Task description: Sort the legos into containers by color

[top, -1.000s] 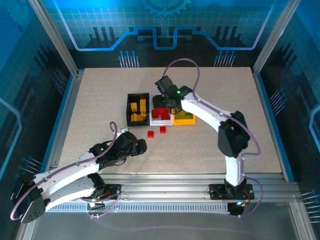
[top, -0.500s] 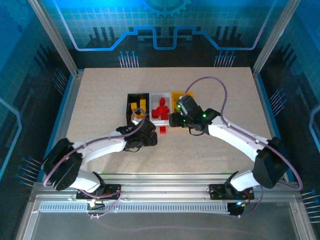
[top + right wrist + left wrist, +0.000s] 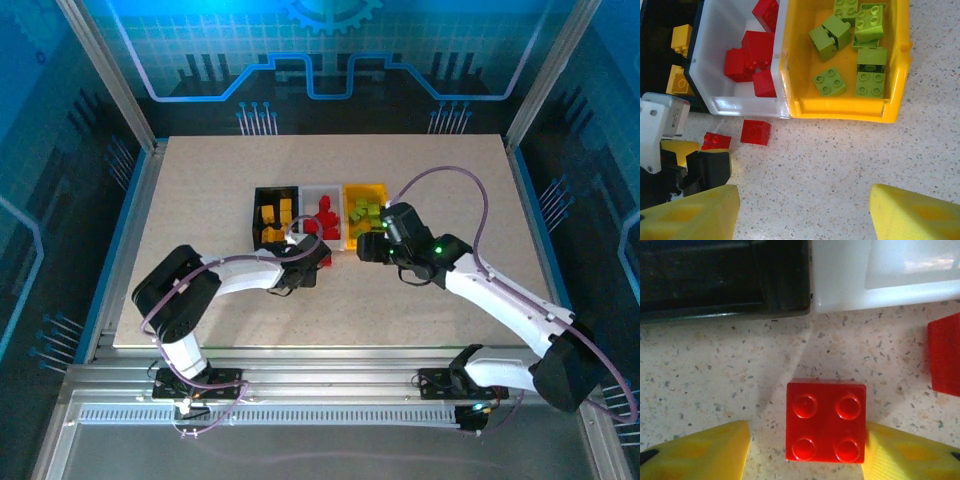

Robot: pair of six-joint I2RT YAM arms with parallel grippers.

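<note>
Red lego (image 3: 825,421) within left tool (image 3: 805,440)

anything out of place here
A red lego sits between the fingers of the left hand and a second red lego lies beside it, both loose on the table before the white bin, not in it.

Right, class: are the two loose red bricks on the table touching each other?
Apart. The left wrist view shows bare table between the centre red brick and the second red brick at right.
</note>
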